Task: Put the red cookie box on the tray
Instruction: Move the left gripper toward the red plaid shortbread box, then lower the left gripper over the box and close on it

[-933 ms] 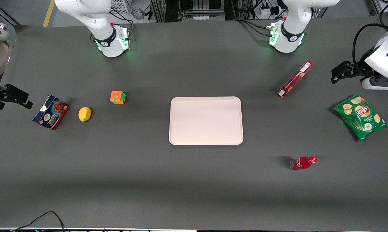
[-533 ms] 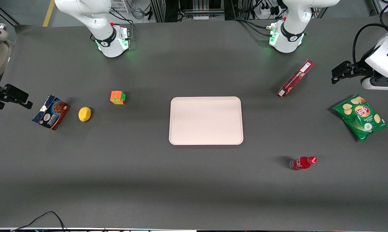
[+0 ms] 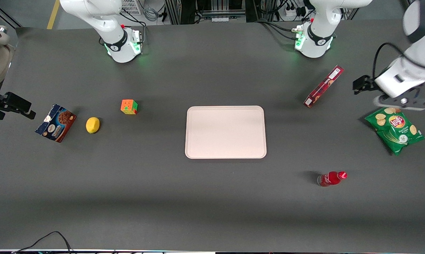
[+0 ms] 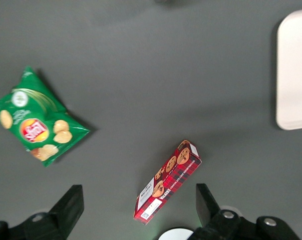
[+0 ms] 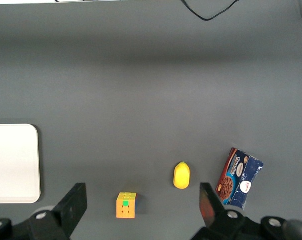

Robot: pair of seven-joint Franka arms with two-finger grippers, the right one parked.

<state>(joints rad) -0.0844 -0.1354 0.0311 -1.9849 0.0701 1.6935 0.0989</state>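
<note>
The red cookie box (image 3: 323, 86) (image 4: 168, 181) lies flat on the dark table, slanted, near the working arm's base. The cream-pink tray (image 3: 226, 132) (image 4: 294, 75) sits at the table's middle with nothing on it, nearer the front camera than the box. My gripper (image 3: 399, 102) (image 4: 138, 192) hangs above the table between the box and a chips bag, toward the working arm's end. Its fingers (image 4: 71, 202) are spread wide and hold nothing. In the left wrist view the box's white-label end lies between them, well below.
A green chips bag (image 3: 395, 127) (image 4: 33, 125) lies just under and nearer the camera than the gripper. A small red bottle (image 3: 331, 178) lies nearer the camera than the box. A colour cube (image 3: 129, 106), a lemon (image 3: 93, 125) and a dark-blue cookie box (image 3: 55, 122) lie toward the parked arm's end.
The working arm has swung in from the table's end, bringing the gripper closer to the red cookie box. The box, tray and other objects have not moved.
</note>
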